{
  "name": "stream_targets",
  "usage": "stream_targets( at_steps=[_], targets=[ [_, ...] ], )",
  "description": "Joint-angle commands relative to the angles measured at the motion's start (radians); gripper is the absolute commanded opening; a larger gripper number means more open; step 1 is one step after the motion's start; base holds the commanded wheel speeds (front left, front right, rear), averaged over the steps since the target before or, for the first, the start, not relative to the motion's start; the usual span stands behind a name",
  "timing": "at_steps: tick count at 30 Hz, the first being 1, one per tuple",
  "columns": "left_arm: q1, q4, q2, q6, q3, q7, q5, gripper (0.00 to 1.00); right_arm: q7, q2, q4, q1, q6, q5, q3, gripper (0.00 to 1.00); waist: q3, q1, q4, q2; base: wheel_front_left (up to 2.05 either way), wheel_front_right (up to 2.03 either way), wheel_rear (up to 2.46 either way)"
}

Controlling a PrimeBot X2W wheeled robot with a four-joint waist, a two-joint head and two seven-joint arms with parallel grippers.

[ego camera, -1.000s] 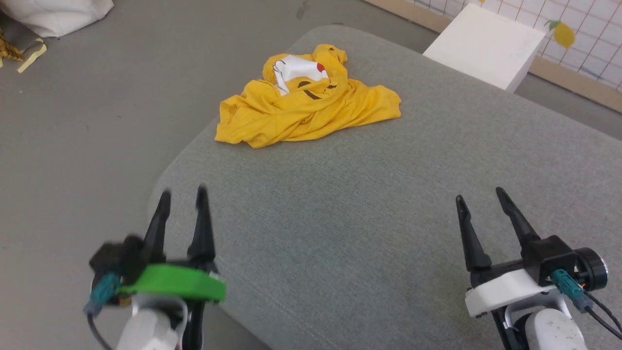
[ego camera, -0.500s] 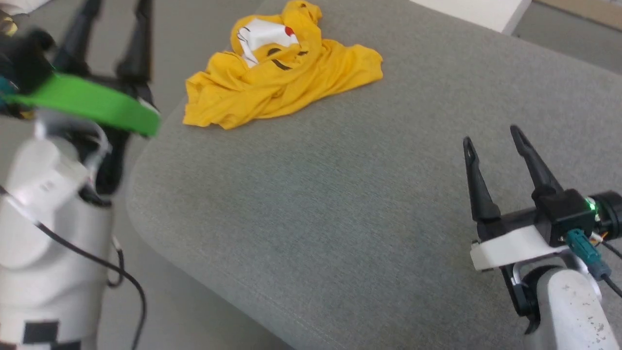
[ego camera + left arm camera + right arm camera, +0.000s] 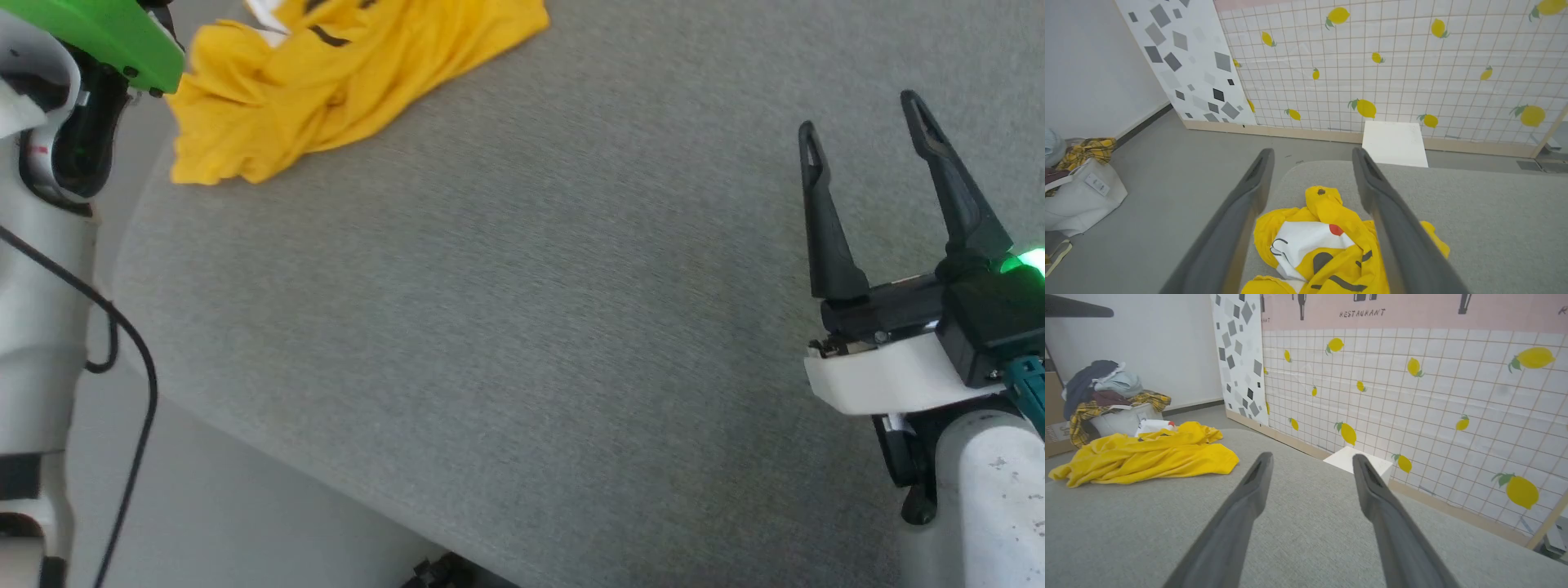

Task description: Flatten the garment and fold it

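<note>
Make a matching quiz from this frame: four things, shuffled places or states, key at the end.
Things:
1. garment
2. left gripper
3. right gripper
4. white box

Places or states:
a. on the floor against the lemon-print wall
b. open, over bare cushion, apart from the garment
c. crumpled near a corner of the cushion
d. open, aimed at the garment

Pairs: 1-c, 2-d, 3-b, 4-a
</note>
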Motion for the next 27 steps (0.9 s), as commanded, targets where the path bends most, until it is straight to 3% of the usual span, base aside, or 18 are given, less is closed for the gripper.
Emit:
stream_targets(
  at_steps=[1, 7, 13, 16, 18, 19, 27],
  targets=[
    [-0.026, 0.012, 0.024, -0.004, -0.029, 0.009, -0.007, 1.0, 0.007, -0.001, -0.013, -0.02, -0.002, -0.006, 0.005, 1.0, 0.111, -0.0001, -0.083, 0.0, 0.0, 0.0, 0.0],
    [-0.048, 0.081, 0.115, -0.004, -0.153, 0.126, -0.069, 1.0, 0.023, -0.001, -0.063, -0.048, -0.002, -0.008, 0.028, 1.0, 0.17, -0.0001, -0.132, 0.0, 0.0, 0.0, 0.0],
    [-0.019, 0.092, 0.173, -0.004, -0.268, 0.286, -0.22, 1.0, 0.041, -0.001, -0.103, -0.052, -0.002, -0.015, 0.021, 1.0, 0.205, -0.0001, -0.152, 0.0, 0.0, 0.0, 0.0],
    [-0.011, 0.123, 0.214, -0.004, -0.298, 0.304, -0.21, 1.0, 0.044, -0.001, -0.107, -0.053, -0.002, -0.011, 0.023, 1.0, 0.214, -0.0001, -0.162, 0.0, 0.0, 0.0, 0.0],
    [-0.005, 0.162, 0.212, -0.002, -0.301, 0.313, -0.215, 1.0, 0.044, -0.001, -0.109, -0.052, -0.002, -0.008, 0.024, 1.0, 0.215, -0.0001, -0.166, 0.0, 0.0, 0.0, 0.0],
    [-0.005, 0.177, 0.208, 0.0, -0.3, 0.312, -0.218, 0.0, 0.046, -0.001, -0.11, -0.052, -0.002, -0.005, 0.024, 1.0, 0.214, -0.0001, -0.166, 0.0, 0.0, 0.0, 0.0],
    [-0.036, 0.215, 0.213, 0.001, -0.273, 0.224, -0.216, 0.0, 0.022, -0.001, -0.079, -0.042, -0.002, 0.024, 0.001, 1.0, 0.131, -0.0001, -0.165, 0.0, 0.0, 0.0, 0.0]
  ],
)
